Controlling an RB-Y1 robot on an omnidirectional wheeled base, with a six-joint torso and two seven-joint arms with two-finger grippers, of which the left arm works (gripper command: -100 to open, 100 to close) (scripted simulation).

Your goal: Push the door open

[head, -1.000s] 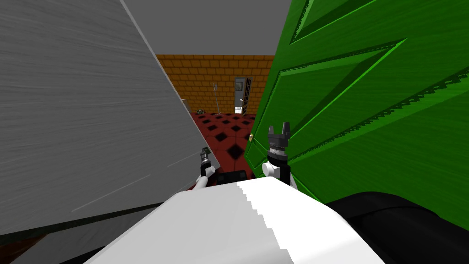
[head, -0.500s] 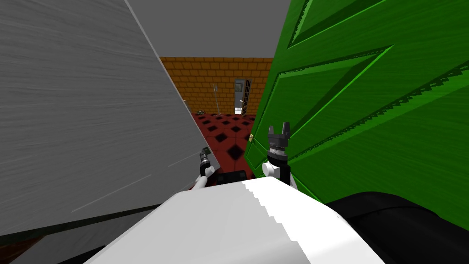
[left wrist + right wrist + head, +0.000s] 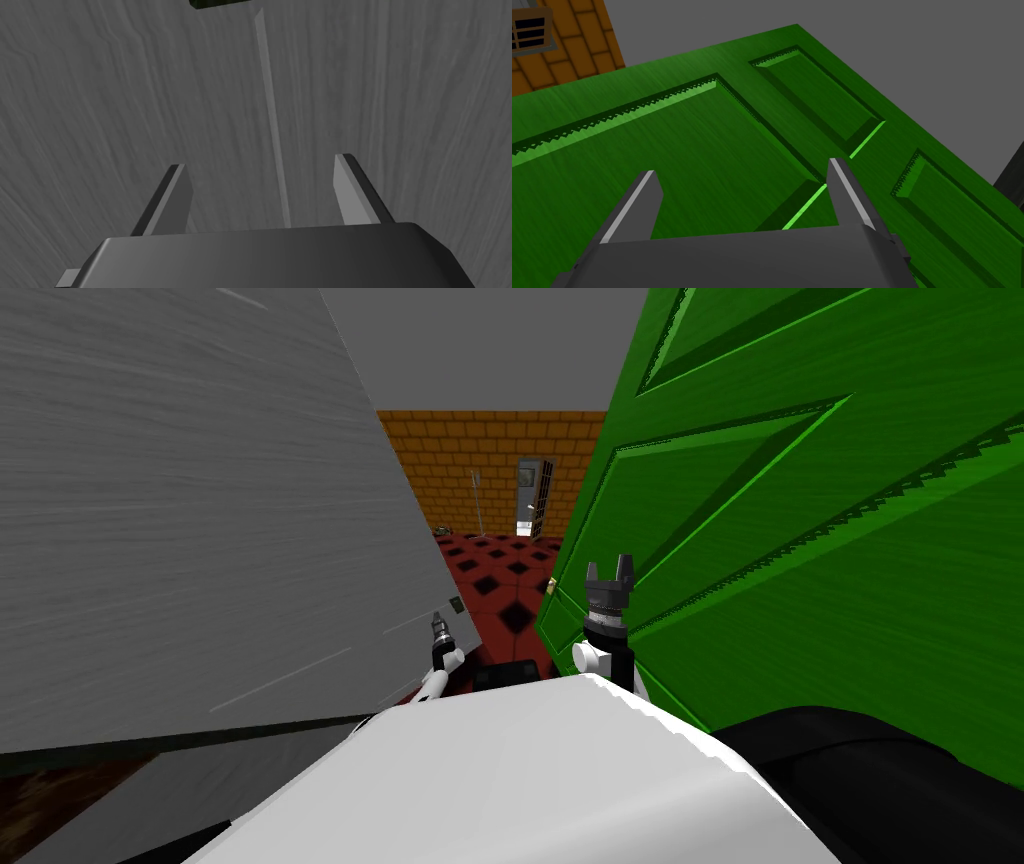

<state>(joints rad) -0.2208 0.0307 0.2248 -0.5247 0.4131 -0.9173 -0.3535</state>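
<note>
Slightly, the robot had shifted at the doorway, swinging its head's view. Its left pincer (image 3: pixel 438 623) (image 3: pixel 260 167) stood wide and empty, facing the grey grained door (image 3: pixel 180 508) close ahead. Its right pincer (image 3: pixel 611 565) (image 3: pixel 742 167), likewise spread and empty, pointed along the green panelled door (image 3: pixel 800 538) (image 3: pixel 712 135), ajar just beside it.

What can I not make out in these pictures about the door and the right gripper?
1. Whether the right gripper touches the green door: right wrist view, its fingers overlap it, gap unseen.
2. The door's hinge side: head view, cut off by the edge.
3. The yellow fitting on the door: head view, too small.
4. The thing on the far floor: head view, too small.
</note>
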